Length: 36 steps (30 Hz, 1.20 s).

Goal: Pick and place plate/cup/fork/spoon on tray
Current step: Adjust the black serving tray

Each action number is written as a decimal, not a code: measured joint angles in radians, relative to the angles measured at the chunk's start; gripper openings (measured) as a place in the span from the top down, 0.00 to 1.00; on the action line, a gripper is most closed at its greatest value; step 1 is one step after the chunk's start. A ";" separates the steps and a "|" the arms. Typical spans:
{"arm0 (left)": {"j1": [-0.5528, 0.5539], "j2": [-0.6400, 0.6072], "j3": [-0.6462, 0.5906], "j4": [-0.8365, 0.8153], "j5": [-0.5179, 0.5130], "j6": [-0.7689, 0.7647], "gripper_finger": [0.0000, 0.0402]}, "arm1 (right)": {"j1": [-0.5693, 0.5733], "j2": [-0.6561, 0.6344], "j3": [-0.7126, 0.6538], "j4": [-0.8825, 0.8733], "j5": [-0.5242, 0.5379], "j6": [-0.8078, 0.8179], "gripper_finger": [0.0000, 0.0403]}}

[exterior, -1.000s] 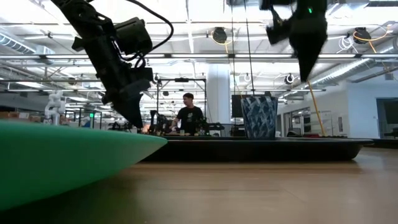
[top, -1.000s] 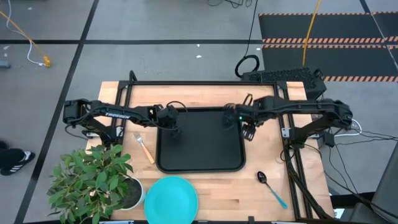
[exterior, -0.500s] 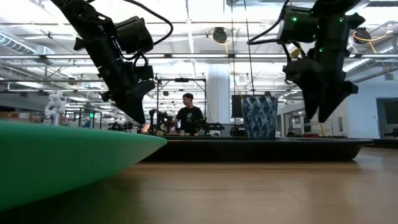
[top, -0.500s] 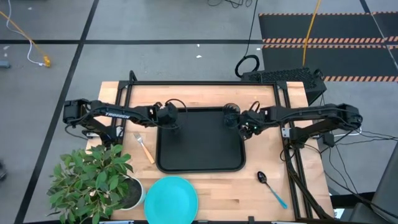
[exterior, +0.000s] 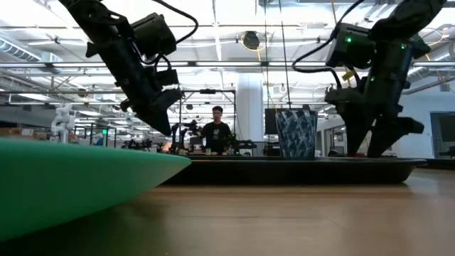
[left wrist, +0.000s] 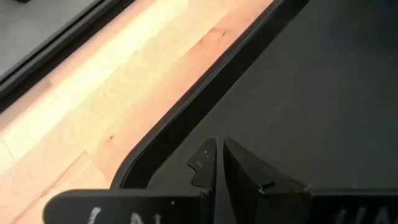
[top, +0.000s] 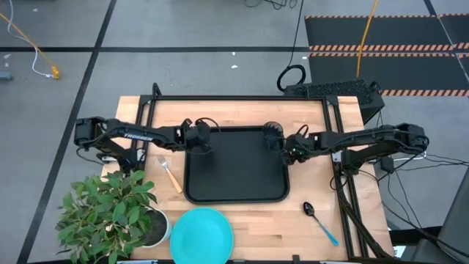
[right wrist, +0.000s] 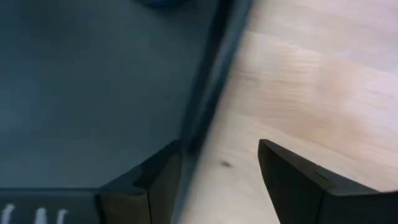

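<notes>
right jaws (right wrist: pixel 217 180) apart | left jaws (left wrist: pixel 219 163) together | arm label "trossen"

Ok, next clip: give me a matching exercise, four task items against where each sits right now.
Items:
1. cup
2. plate
3. fork
4. spoon

Places:
A. on the table, left of the tray
B. on the table, right of the tray's near corner
C. in the tray's far right corner
D. at the table's near edge, beside the plant

Pairs: 1-C, 2-D, 3-A, 4-B
</notes>
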 joint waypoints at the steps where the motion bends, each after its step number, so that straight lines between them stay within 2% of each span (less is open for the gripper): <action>1: -0.006 0.000 0.000 0.002 -0.008 0.000 0.92 | 0.000 0.000 0.000 0.011 -0.015 0.001 0.50; 7: -0.028 0.000 0.000 0.003 -0.026 0.003 0.92 | 0.002 0.000 0.000 0.055 -0.054 0.019 0.50; 18: -0.035 0.000 0.000 0.002 -0.026 -0.008 0.92 | 0.002 0.002 0.000 0.073 -0.039 0.009 0.50; 23: -0.040 0.000 0.000 -0.001 -0.026 -0.013 0.92 | 0.008 0.002 0.000 0.073 -0.093 -0.001 0.50; 36: -0.042 0.000 0.000 -0.003 -0.026 -0.016 0.92 | 0.048 0.037 0.000 0.081 -0.061 0.007 0.51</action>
